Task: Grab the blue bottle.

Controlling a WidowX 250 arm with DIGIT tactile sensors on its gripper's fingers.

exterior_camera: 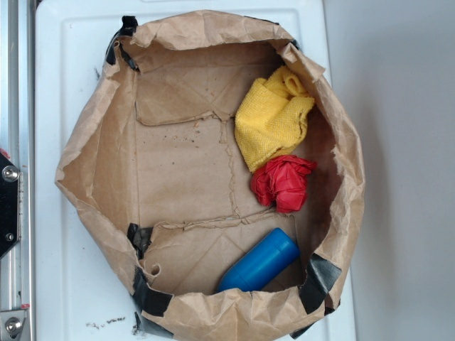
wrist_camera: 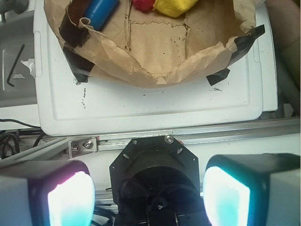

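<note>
- Overhead, the blue bottle (exterior_camera: 259,261) lies at the paper bag's (exterior_camera: 85,163) near edge, below the red wad (exterior_camera: 283,182); long axis diagonal, rounded end toward the wad. Glossy, stiff, likely light and slippery — best pinched across mid-body.
- Wrist view: the gripper (wrist_camera: 148,195) hangs outside the bag, fingers (wrist_camera: 70,197) spread wide — bottle (wrist_camera: 100,12) far off, upper left.

Brown paper bag (exterior_camera: 99,170), yellow cloth (exterior_camera: 272,122), red fabric wad (exterior_camera: 284,182), perhaps hex key (wrist_camera: 14,66)

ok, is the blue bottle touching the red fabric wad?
No, in the exterior view the blue bottle lies apart from the red wad, with bare paper showing between them.
</note>
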